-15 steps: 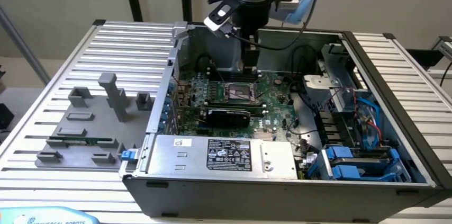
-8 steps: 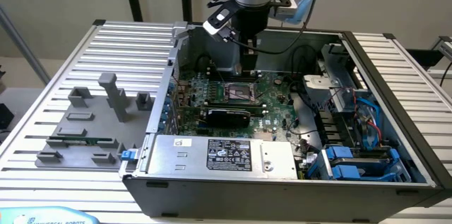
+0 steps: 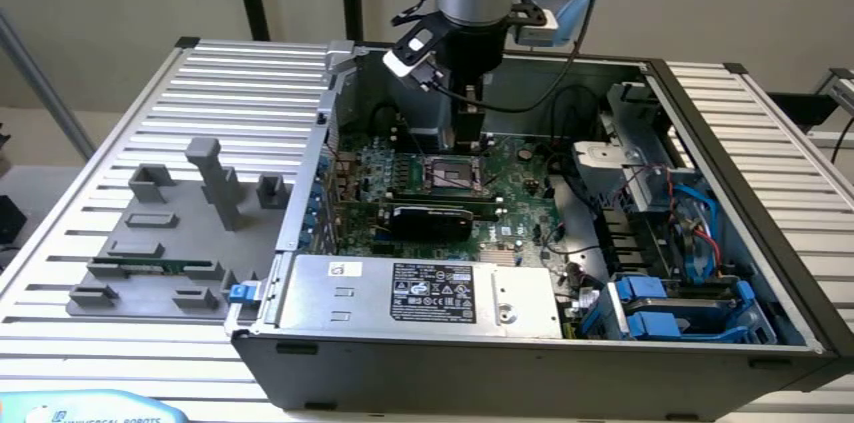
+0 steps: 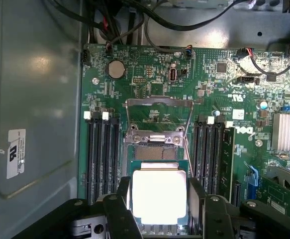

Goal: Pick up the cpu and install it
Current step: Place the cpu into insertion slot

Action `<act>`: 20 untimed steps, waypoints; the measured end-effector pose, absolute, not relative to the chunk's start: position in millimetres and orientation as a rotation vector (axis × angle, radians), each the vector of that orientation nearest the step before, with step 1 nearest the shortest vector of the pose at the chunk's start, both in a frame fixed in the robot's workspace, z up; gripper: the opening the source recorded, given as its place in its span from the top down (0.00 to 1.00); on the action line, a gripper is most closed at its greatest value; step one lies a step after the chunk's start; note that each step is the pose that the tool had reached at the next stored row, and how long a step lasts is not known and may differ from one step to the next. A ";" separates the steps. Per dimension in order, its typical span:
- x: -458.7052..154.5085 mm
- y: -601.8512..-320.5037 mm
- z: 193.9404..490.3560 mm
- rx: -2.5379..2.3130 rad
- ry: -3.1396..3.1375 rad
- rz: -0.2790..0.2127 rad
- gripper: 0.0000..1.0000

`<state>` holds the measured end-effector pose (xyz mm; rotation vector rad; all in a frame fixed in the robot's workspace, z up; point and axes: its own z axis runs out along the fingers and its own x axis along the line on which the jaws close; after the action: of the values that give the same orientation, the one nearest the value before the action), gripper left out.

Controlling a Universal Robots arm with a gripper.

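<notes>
The cpu [image 4: 158,195], a square chip with a bright silver top and a green rim, sits between my gripper's [image 4: 158,201] two black fingers [image 4: 121,199], which press against its opposite sides. It hangs just over the near part of the open motherboard socket [image 4: 157,152], whose metal load plate [image 4: 159,112] is flipped back. In the exterior view my gripper [image 3: 466,135] reaches down inside the open computer case, just above and behind the socket [image 3: 447,175], whose centre looks dark and bare.
Memory slots [image 4: 102,154] flank the socket on both sides, and a silver heat sink [image 4: 289,132] lies nearby. Cables run along the case wall [image 3: 587,103]. The power supply [image 3: 424,293] sits at the case front. Grey fixture blocks [image 3: 207,183] and a green memory stick [image 3: 151,266] lie on the exterior view's left.
</notes>
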<state>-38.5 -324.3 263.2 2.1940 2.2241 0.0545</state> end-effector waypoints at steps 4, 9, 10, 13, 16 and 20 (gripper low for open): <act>-38.5 -321.2 255.9 2.201 2.218 0.053 0.45; -38.8 -317.0 246.8 2.212 2.209 0.051 0.45; -38.8 -316.3 245.1 2.213 2.208 0.051 0.45; -38.7 -315.4 239.6 2.217 2.205 0.050 0.45; -38.8 -315.4 234.1 2.221 2.201 0.049 0.45; -38.8 -315.4 226.9 2.222 2.199 0.048 0.45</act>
<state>-38.8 -315.4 226.9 2.2225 2.1987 0.0480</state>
